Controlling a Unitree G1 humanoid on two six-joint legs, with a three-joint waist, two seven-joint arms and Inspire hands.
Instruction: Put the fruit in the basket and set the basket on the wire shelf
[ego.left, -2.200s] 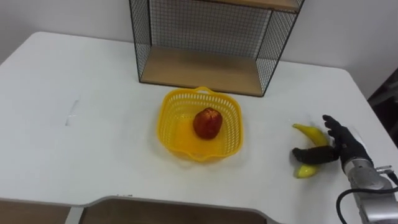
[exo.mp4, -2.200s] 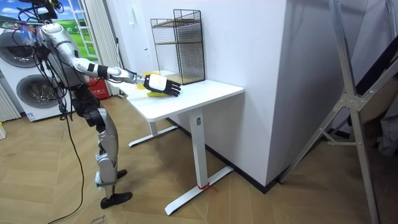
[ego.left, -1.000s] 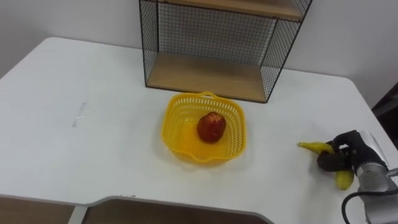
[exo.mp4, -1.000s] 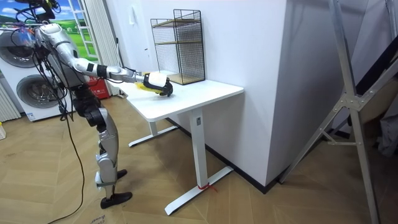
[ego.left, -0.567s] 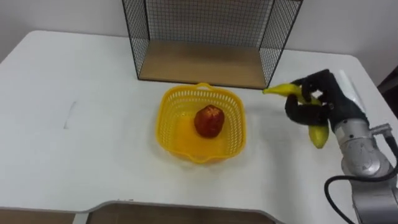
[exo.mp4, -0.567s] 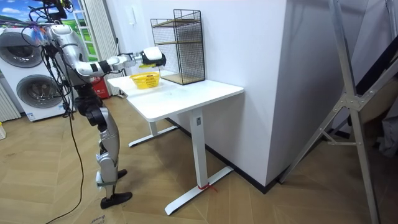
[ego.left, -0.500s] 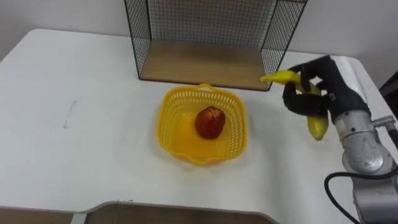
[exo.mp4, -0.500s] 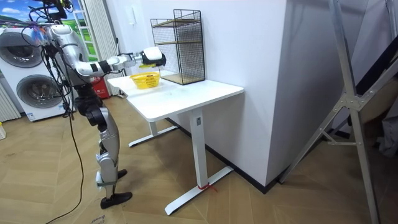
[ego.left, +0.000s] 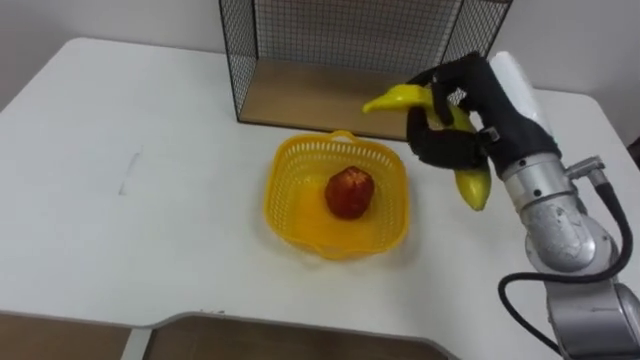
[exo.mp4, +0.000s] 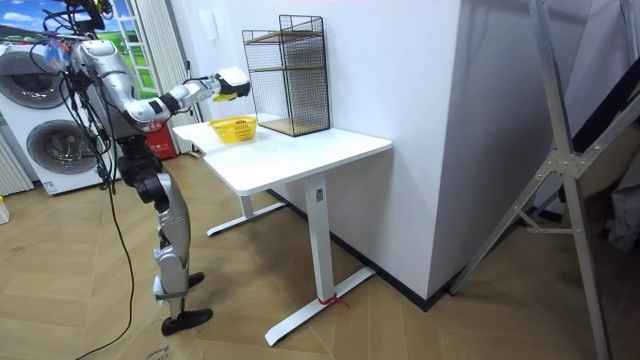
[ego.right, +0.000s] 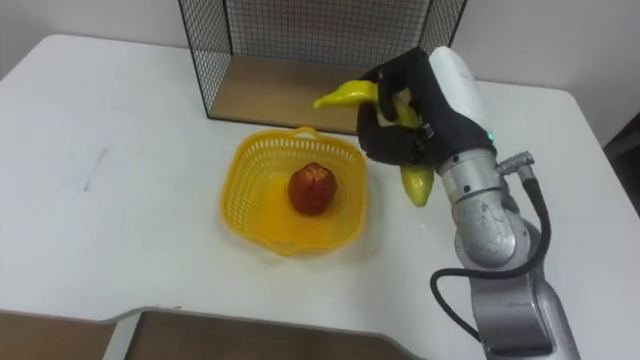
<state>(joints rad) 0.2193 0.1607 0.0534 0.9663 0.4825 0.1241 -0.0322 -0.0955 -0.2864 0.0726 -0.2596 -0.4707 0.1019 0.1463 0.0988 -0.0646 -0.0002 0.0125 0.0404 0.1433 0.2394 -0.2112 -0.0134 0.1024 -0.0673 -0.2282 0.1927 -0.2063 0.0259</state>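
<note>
The right hand (ego.left: 455, 125), fingers curled around the banana (ego.left: 470, 180), hangs right of centre beside the basket (ego.left: 290, 195) holding an apple (ego.left: 349, 193).

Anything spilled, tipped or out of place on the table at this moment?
Nothing stands out. The basket sits upright with the apple inside, and the right hand holds the banana near its right rim.

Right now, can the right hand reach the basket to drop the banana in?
Probably yes. The right hand, curled round the banana, hangs just beside the basket's right rim; nothing stands between them, and there is bare room beside the apple.
</note>
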